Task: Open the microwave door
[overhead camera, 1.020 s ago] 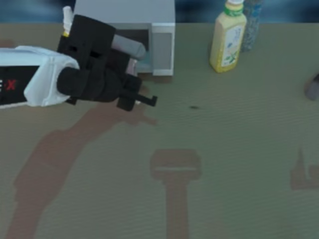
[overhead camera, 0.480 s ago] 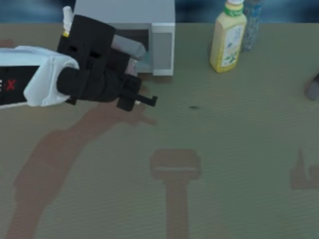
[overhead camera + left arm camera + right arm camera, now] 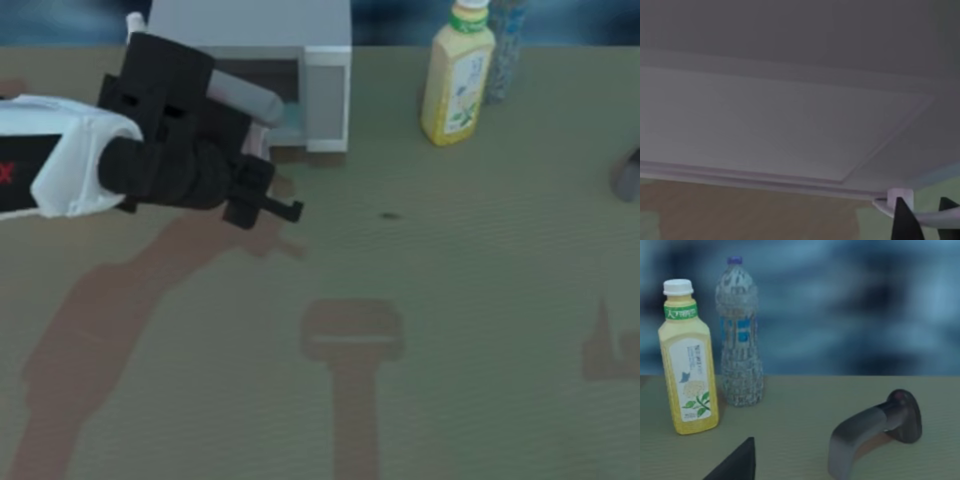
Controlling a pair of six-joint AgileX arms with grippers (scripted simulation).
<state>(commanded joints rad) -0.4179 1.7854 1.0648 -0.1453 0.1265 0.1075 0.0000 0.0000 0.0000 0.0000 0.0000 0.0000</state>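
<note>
Left hand (image 3: 262, 172) grips the microwave door (image 3: 765, 125) handle; red "X" marks its arm.

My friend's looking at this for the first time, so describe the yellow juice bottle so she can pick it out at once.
Start at the microwave at the table's far edge and look right. Two bottles stand together there; the juice bottle is the nearer one, yellow with a white cap and green neck band, unlike the clear, blue-capped water bottle behind it.

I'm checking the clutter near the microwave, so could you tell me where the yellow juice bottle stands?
In the top view the yellow juice bottle stands upright at the table's far edge, right of the microwave, with a clear water bottle just beside it on the right.
</note>
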